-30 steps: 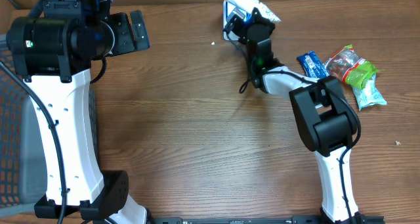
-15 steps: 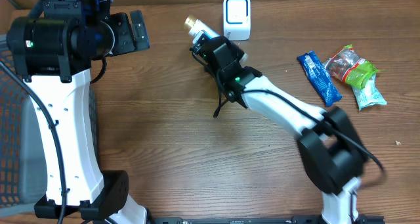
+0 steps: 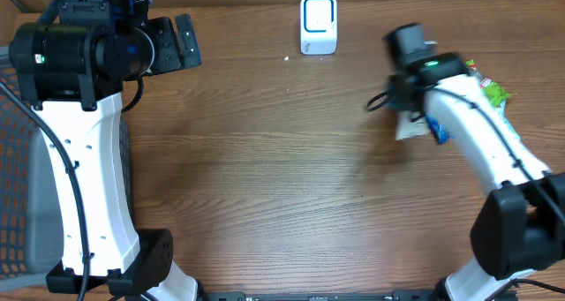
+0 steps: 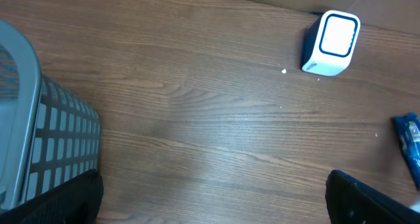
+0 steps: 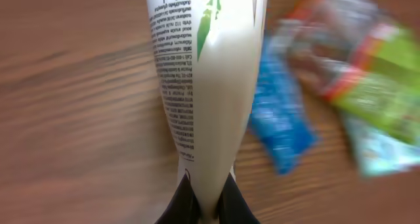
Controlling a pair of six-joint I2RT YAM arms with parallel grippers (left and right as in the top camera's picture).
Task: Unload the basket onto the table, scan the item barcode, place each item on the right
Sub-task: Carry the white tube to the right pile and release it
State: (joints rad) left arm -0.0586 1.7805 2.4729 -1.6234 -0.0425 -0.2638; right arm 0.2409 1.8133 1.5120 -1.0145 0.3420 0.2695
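The wooden surface (image 3: 265,177) takes up most of what I see, with a grey mesh basket (image 4: 39,138) at its 9 o'clock edge. Toward 11 o'clock the left gripper (image 3: 187,42) hangs with its jaws wide apart, nothing in them. Out at 2 o'clock the right gripper (image 5: 205,207) is clamped on the crimped end of a white tube (image 5: 203,86), held over a blue snack packet (image 5: 282,119) and a blurred green wrapper (image 5: 367,86). The white barcode scanner (image 3: 318,24) stands at 12 o'clock, well apart from the tube.
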